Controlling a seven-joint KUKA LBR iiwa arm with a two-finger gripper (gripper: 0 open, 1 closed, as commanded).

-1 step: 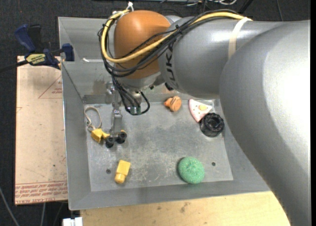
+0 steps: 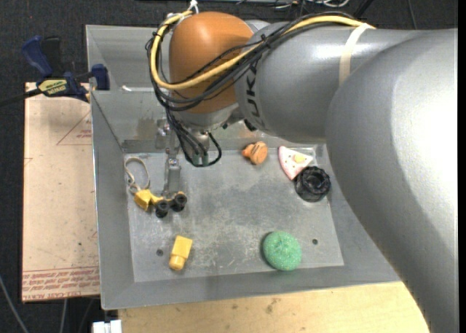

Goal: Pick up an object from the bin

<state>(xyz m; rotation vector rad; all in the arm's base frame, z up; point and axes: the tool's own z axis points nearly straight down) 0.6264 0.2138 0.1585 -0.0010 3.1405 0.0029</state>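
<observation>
**Low at the left of the bin, with a snag close by**

We see the gripper (image 2: 170, 204) down near the floor of the bin (image 2: 240, 211), on its left side. Its dark tip stands just beside a small yellow piece (image 2: 144, 197), touching it or nearly so. We cannot tell whether the gripper is open or closed, and we see nothing held in it. Since the task names no object, we take the yellow piece as the likeliest one to pick, simply because it lies nearest.

The first risk, as we judge it, is a miss. The yellow piece sits to the side of the tip rather than under it, so a squeeze from here could close on air or only nudge the piece toward the left wall.

The second risk is the wire loop (image 2: 135, 171) just behind the yellow piece, which seems joined to it. If the tip catches the loop, a lift could drag the piece along, swing it, and drop it.

The third risk is the sloping left wall close by. A sideways correction toward the piece could scrape the gripper against it.

The arm's cables (image 2: 195, 151) hang low above this spot and could brush things on a further descent.

The yellow block (image 2: 180, 251), green ball (image 2: 281, 250), orange lump (image 2: 255, 153), pale wedge (image 2: 295, 160) and black ring (image 2: 312, 183) lie well apart from the gripper and seem safe from it.
</observation>
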